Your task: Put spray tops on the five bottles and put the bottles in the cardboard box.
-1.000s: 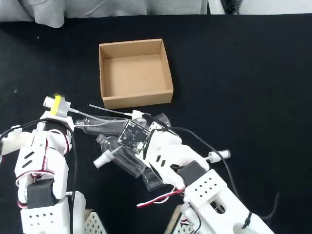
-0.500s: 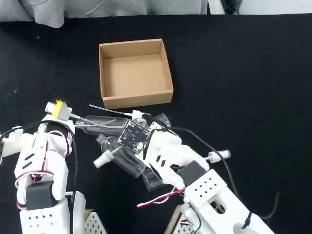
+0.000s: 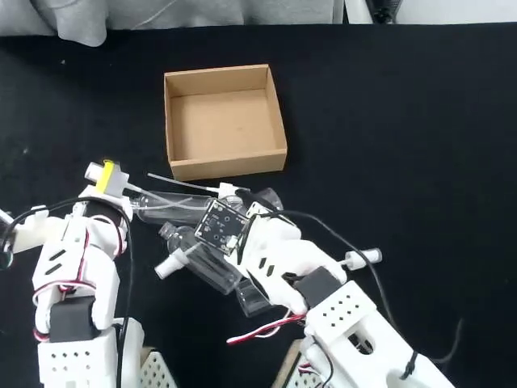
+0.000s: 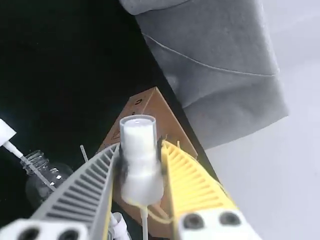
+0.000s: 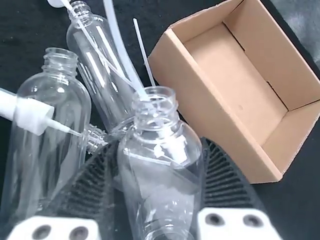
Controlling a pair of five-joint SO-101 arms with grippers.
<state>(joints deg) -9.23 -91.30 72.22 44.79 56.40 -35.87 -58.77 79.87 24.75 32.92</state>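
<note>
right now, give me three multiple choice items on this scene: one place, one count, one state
1. Where does the cardboard box sit?
A) beside the left arm's base
B) past the loose bottles, toward the table's far side
C) in the far right corner

2. How many bottles lie in the box?
A) none
B) two
C) five

3. The bottle in the right gripper is:
A) fitted with a spray top
B) open-necked, no top
C) crushed flat

Answers: 1 B, the high view shows it past the bottles; 2 A, its floor is bare; 3 B, the right wrist view shows its open mouth.
</note>
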